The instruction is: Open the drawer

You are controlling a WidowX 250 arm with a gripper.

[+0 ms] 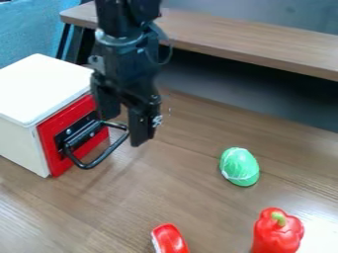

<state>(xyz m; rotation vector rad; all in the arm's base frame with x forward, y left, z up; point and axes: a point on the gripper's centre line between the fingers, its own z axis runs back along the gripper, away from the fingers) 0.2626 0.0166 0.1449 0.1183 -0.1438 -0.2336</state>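
1. Step: judging by the pose, lining up on the handle [99, 159]; pull not done. Drawer [47, 141] looks shut, red front flush with the white box [39, 89], left side of the table [99, 212].
2. Pincer [123, 129]: spread, hanging at the far end of the black handle. Gap visible between the fingers; can't tell if either touches the bar. No grip on it that I can see.
3. Next: get the bar properly between the fingers or hooked behind one, then pull straight out from the box. Risk: slips off the bar end, or drags the whole box.
4. Count: 1 box, 1 drawer, 1 handle, 1 pincer. Also 1 green rounded toy [239, 167], 1 red pepper [277, 234], 1 red item [170, 239] at the near edge.
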